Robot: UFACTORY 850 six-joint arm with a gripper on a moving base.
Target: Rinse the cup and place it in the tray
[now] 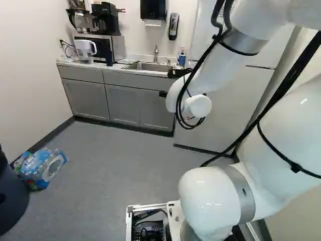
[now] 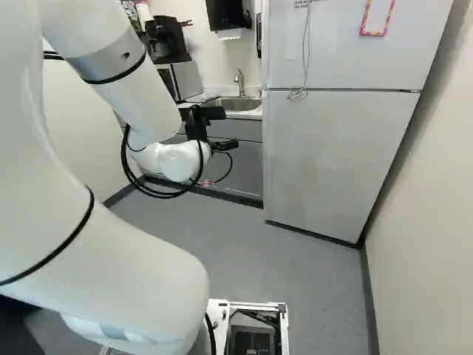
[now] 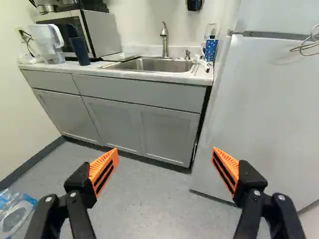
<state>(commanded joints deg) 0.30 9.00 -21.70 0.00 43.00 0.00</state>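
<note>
Your dark blue cup (image 3: 79, 50) stands upright on the table (image 3: 144, 76), near its front edge, between the white pitcher (image 3: 49, 42) and the sink (image 3: 149, 64). It is well apart from your gripper (image 2: 228, 129): look ahead of it, beyond the fingers, over toward the end of the table away from the fridge (image 3: 249, 104). In the wrist view you have the gripper (image 3: 165, 152) wide open, its orange pads (image 3: 104, 169) facing each other over a gap, with the floor (image 3: 149, 199) and the cabinet fronts showing past them.

Behind the cup, you see the microwave (image 3: 97, 32). A flat white piece (image 3: 119, 56), possibly the tray, lies between that and the sink. The faucet (image 3: 165, 40) rises at the sink's wall side. At the table's fridge end you have a blue dotted container (image 3: 211, 50). Down on the floor, at the left of the left base view, sits a pack of bottles (image 1: 40, 168).
</note>
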